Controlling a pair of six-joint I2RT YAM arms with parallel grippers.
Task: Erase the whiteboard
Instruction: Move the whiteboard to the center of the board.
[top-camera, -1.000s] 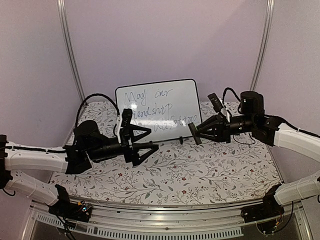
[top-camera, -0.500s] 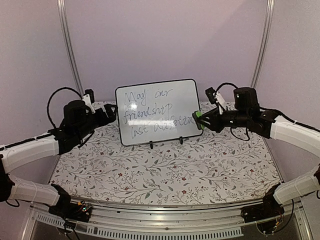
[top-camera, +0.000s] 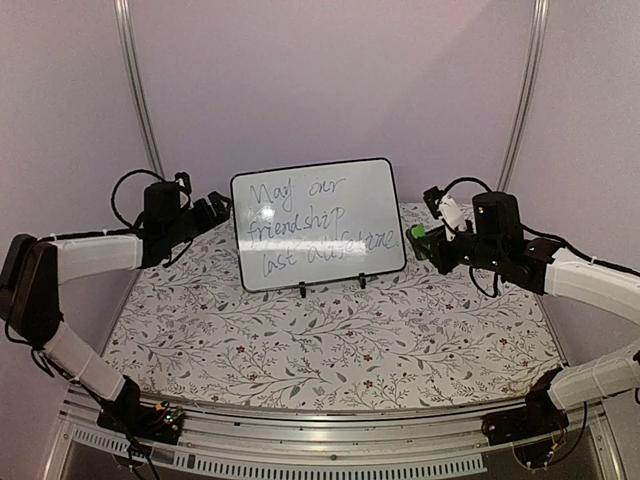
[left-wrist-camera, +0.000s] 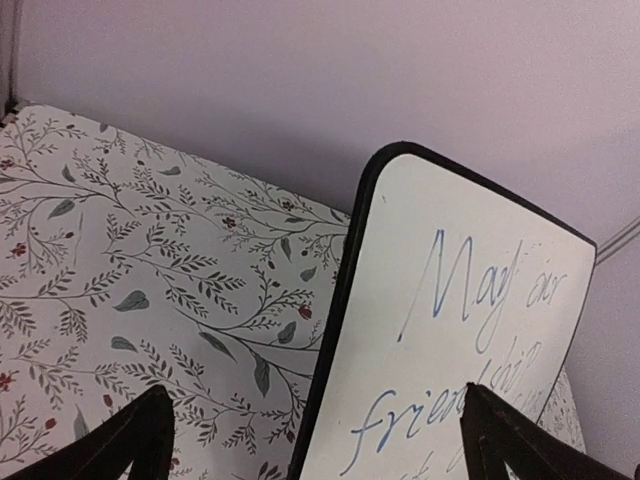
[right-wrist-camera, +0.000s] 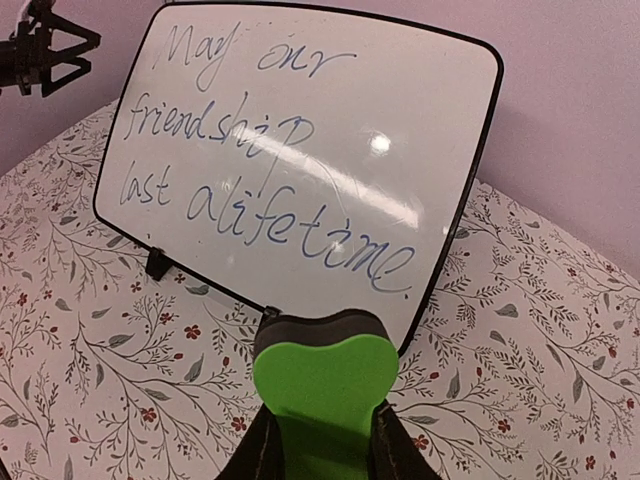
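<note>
1. Standing on two black clip feet (top-camera: 302, 290), the whiteboard (top-camera: 318, 222) sits at the middle of the far edge of the surface (top-camera: 350, 340) and tilts slightly back toward the rear wall (top-camera: 330, 80).
2. Board face: handwritten marker text reads "May our friendship last a lifetime" in three lines. It is legible across the whole face in the top view and in the right wrist view (right-wrist-camera: 300, 150).
3. Board frame: thin black rim with rounded corners. The upper left corner and left rim show in the left wrist view (left-wrist-camera: 450, 330).
4. Left gripper (top-camera: 215, 210): raised beside the board's upper left corner, jaws spread wide. In its own wrist view the two dark fingertips (left-wrist-camera: 150, 435) stand far apart at the bottom of the frame, and the board's left rim lies between them further off. Whether it touches the board cannot be told.
5. Right gripper (top-camera: 425, 240): raised just beside the board's right rim, near the lower right corner, jaws pressed in on a green eraser (top-camera: 418, 240).
6. Eraser, right wrist view: the green block (right-wrist-camera: 323, 385) is pinched at its lower sides between the two fingers (right-wrist-camera: 262, 450), and its dark felt layer is on the side toward the board.
7. Eraser to board: close, with the board's lower right corner just beyond the felt. Whether they touch cannot be told from either view.
8. Surface: a white cloth printed with grey leaves and small red flowers covers it to all edges.
</note>
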